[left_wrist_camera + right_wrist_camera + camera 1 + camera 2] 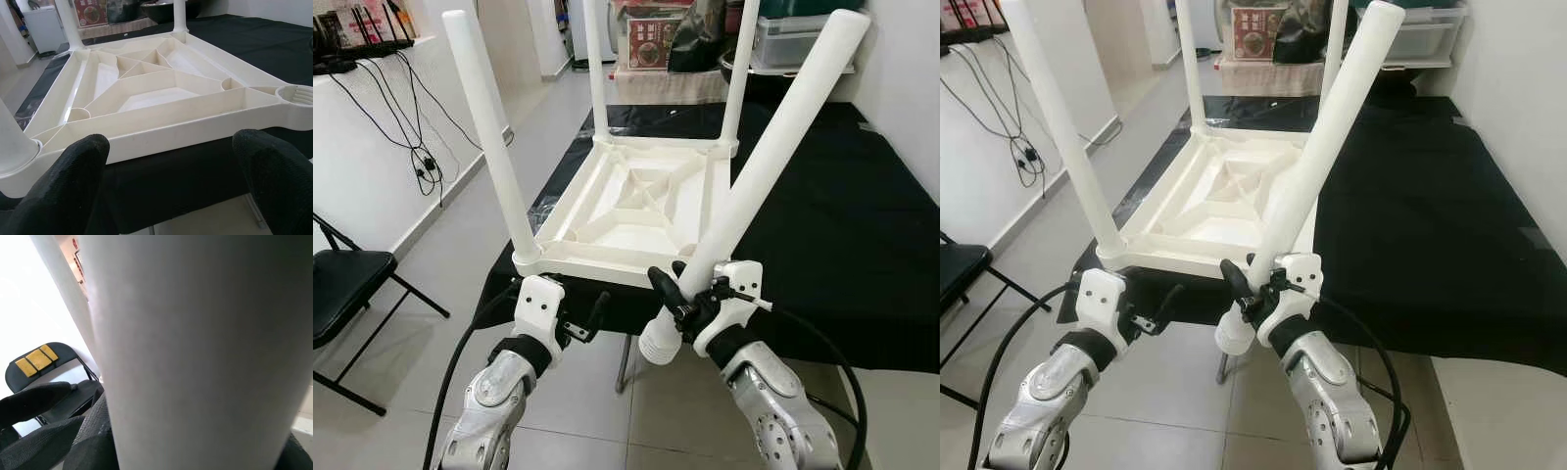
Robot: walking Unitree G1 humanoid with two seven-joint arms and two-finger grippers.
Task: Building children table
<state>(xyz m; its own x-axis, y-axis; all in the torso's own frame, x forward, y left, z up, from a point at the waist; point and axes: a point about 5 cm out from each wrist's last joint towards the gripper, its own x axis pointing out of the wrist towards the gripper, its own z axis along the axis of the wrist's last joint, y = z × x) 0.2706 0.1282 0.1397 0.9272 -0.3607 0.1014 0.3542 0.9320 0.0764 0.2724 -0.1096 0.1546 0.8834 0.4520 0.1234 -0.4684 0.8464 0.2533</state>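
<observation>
A: Count the legs.
B: Three white plastic legs (489,137) stand in the upturned white ribbed plastic tabletop (636,211) on the black-covered bench (842,225). A fourth white tube leg (764,166) is loose, tilted, clamped in the right gripper (683,294).
A: Left gripper (587,321)?
B: Spread wide, empty, just before the tabletop's near edge.

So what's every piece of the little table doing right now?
White plastic tabletop: upside down on the black cloth.
Three white plastic legs: standing in their corner sockets.
Fourth white leg: tilted, held, not in its socket.
Empty corner socket: open.
Right end effector: shut on the fourth leg.
Left end effector: open.
</observation>
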